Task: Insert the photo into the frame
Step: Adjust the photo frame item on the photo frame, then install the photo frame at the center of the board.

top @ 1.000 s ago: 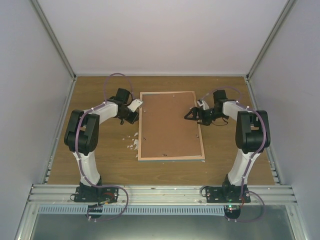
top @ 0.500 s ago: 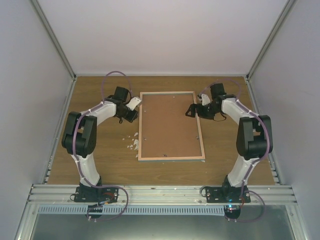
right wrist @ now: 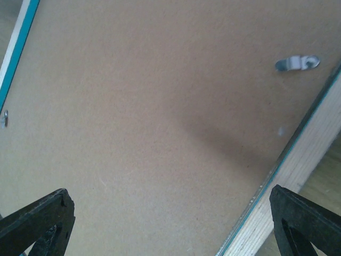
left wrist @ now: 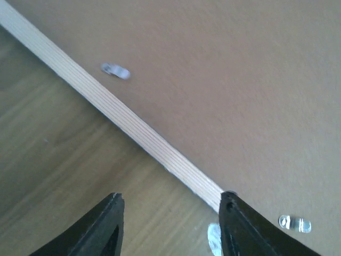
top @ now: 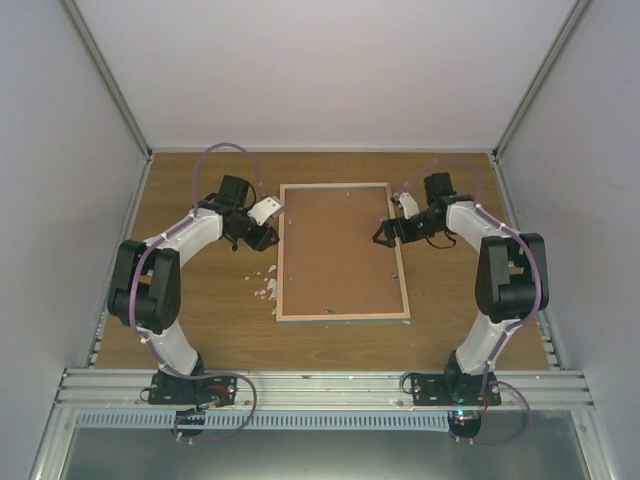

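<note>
Where back faces up, rectangular frame (top: 343, 252): matte fibreboard.

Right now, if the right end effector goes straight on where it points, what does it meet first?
The brown back of the frame, just inside its wooden edge: it fills the wrist view between the fingers of the open right end effector. Depth unclear.

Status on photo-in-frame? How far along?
Looks done: the frame lies face down with the brown backing on and a clip over it. The photo is not visible, so unconfirmed inside. In hand: nothing. The left gripper is open at the frame's left edge, the right gripper open over the backing. Left: probably checking clips, then flipping it.
</note>
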You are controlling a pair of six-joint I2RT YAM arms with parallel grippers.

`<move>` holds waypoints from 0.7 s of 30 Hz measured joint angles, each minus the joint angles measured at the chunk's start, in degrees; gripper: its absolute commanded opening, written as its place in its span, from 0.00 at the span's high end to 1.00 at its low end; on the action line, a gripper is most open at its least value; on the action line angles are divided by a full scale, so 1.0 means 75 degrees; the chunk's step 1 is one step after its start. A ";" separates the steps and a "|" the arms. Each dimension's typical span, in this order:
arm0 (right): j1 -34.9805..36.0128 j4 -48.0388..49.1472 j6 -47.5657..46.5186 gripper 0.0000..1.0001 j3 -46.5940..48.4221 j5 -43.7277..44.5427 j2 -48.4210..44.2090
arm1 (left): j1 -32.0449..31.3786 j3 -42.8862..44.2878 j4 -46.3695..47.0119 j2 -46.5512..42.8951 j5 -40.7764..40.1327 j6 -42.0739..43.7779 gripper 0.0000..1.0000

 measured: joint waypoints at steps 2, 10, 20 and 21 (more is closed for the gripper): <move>-0.0012 -0.0026 -0.0201 0.00 -0.0122 -0.0093 0.0000 | 0.0000 -0.0210 -0.0102 -0.0087 0.0117 0.0169 0.43; -0.0041 0.0189 -0.0801 0.07 -0.0481 -0.0507 -0.0044 | -0.0128 -0.0603 -0.0353 -0.0356 0.0160 0.0638 0.29; 0.0903 0.0810 -0.3203 0.22 -0.2002 -0.1317 -0.1139 | -0.0242 -0.1466 -0.0455 -0.1081 0.0044 0.0705 0.15; 0.1008 0.0740 -0.3547 0.22 -0.2092 -0.1343 -0.1230 | -0.0251 -0.1507 -0.0460 -0.1119 0.0038 0.0702 0.15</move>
